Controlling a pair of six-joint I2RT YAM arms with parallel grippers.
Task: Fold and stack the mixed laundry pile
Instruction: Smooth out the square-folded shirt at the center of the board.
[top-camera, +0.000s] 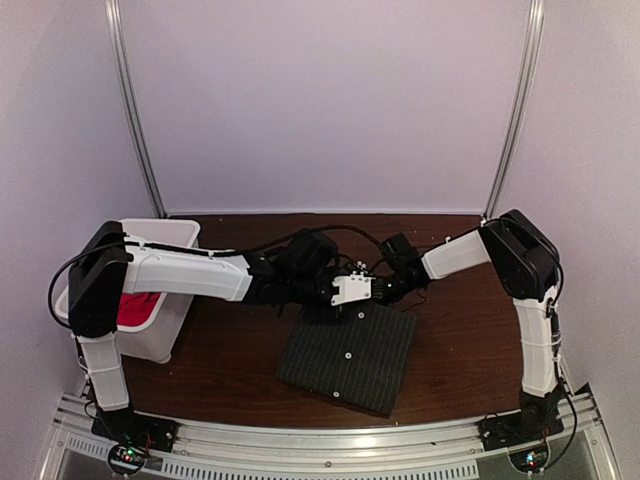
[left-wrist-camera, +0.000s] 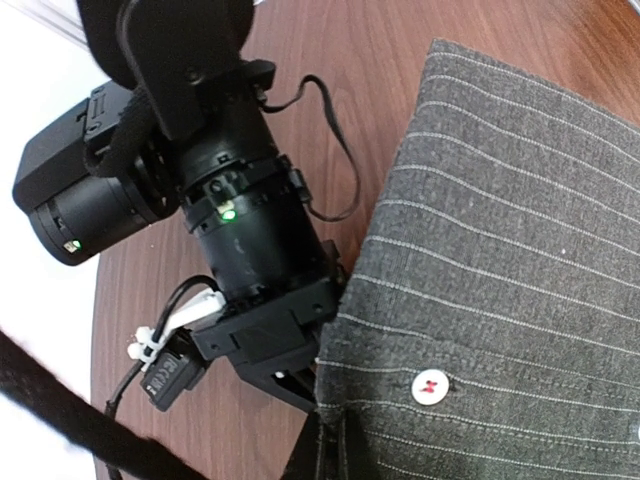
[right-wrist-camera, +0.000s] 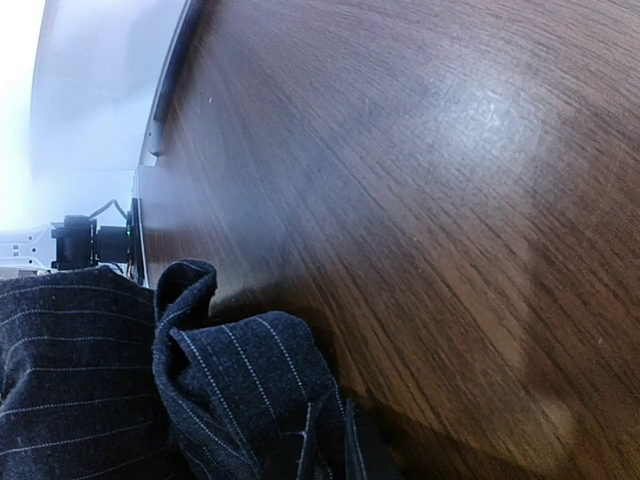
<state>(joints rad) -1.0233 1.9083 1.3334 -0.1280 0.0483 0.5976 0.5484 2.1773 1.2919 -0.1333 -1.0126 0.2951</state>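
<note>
Pinstriped shirt (top-camera: 350, 355) lies folded on the table (top-camera: 230, 360), where my right gripper (left-wrist-camera: 295, 380) is part open at its bunched far edge and my left gripper (top-camera: 335, 312) sits closed beside it (its catch unclear); I should draw both evenly, keeping the fold square.

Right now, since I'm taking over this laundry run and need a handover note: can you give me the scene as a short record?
pinstriped shirt: folded rectangle, lying on the table, centre
red T-shirt: inside the white bin, left side
left gripper: shut, at the shirt's far edge
right gripper: at the bunched shirt edge; jaws unclear
stack: not yet made
</note>
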